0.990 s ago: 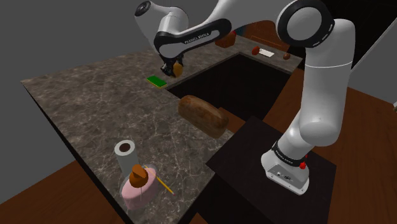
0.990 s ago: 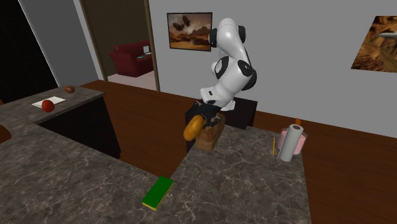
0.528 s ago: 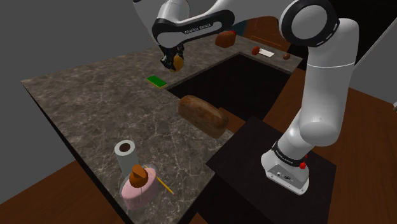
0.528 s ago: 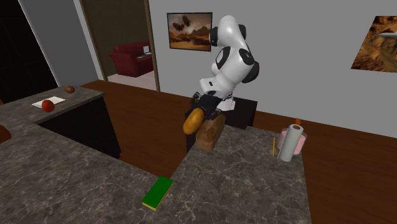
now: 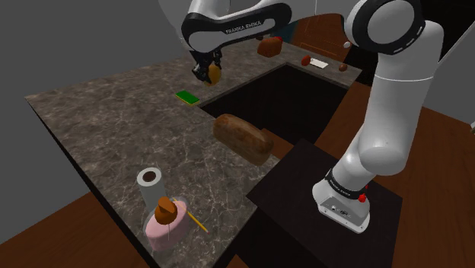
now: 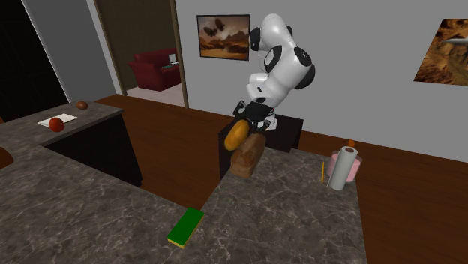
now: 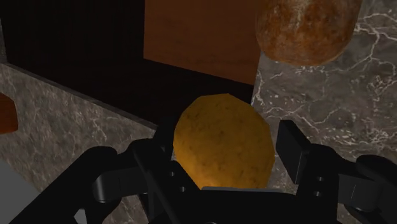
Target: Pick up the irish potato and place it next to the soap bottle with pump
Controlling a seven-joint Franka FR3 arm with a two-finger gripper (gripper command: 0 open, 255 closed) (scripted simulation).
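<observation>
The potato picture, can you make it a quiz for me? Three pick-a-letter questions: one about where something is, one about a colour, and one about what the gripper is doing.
1. Where does the flat green sponge lie?
A. on the dark marbled counter
B. on the wooden floor
C. on a chair

2. What colour is the upright paper roll?
A. red
B. blue
C. white

3. What is the black two-finger gripper doing?
A. hanging open and empty
B. clasping the round yellow-brown potato in the air
C. lying flat on the counter

Answers:
1 A, the sponge lies flat on the counter near its inner corner.
2 C, the roll is white around a brown middle.
3 B, the wrist view shows the potato clasped between the gripper's fingers, and the shoulder view shows it up off the counter.
</observation>
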